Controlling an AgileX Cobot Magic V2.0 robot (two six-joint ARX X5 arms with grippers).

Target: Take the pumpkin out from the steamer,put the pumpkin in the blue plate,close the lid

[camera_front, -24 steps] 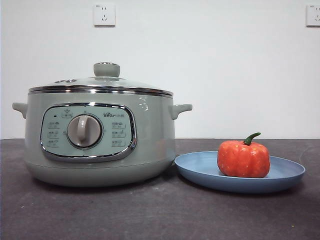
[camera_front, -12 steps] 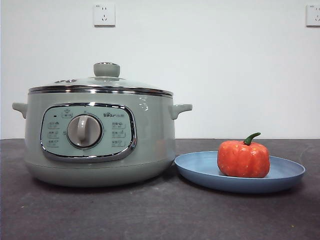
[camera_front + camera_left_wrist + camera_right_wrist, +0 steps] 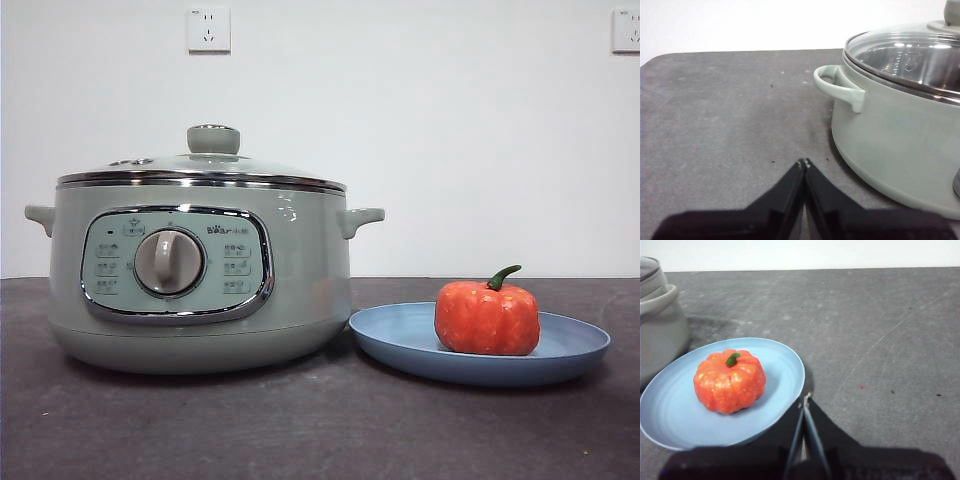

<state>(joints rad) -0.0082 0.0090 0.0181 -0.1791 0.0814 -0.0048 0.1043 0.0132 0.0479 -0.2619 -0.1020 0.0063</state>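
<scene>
Pumpkin on blue plate, looks light, grip ribbed sides | lid on steamer | left gripper & right gripper jaws closed, empty.

The steamer and the blue plate stand just beside each other, leaving almost no passage between them. Open table stretches in front of both, and above the lid and the pumpkin nothing blocks the way.
</scene>
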